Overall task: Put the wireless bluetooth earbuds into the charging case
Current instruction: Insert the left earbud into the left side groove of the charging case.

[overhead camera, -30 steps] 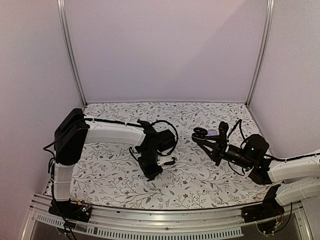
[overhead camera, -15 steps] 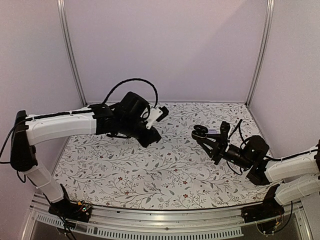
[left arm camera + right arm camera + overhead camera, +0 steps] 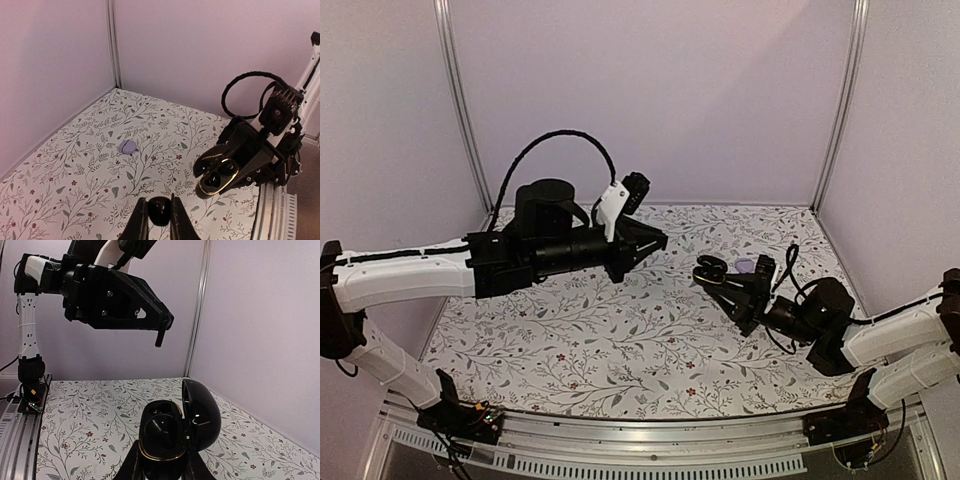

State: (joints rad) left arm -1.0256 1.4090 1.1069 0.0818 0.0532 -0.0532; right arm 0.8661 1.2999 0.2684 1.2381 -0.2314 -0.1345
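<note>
Between the clenched left gripper's (image 3: pixel 652 240) fingertips (image 3: pixel 141 220) we see one earbud (image 3: pixel 160 210) pinched, its long axis roughly along the fingers. At its own jaw tips the right gripper (image 3: pixel 162 467) grasps the charging case (image 3: pixel 160 437), lid (image 3: pixel 201 412) swung open, wells (image 3: pixel 217 179) facing the left gripper.

Black charging case (image 3: pixel 160 435), lid open, aloft — one black earbud (image 3: pixel 160 210), seemingly, pinched.

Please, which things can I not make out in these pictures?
Second earbud: seen for certain in no view; the charging case wells are too dark and small in the left wrist view.
The earbud in the left hand: top view, too small, hidden inside the hand.
Case wells: right wrist view, mostly behind its own rim.
</note>
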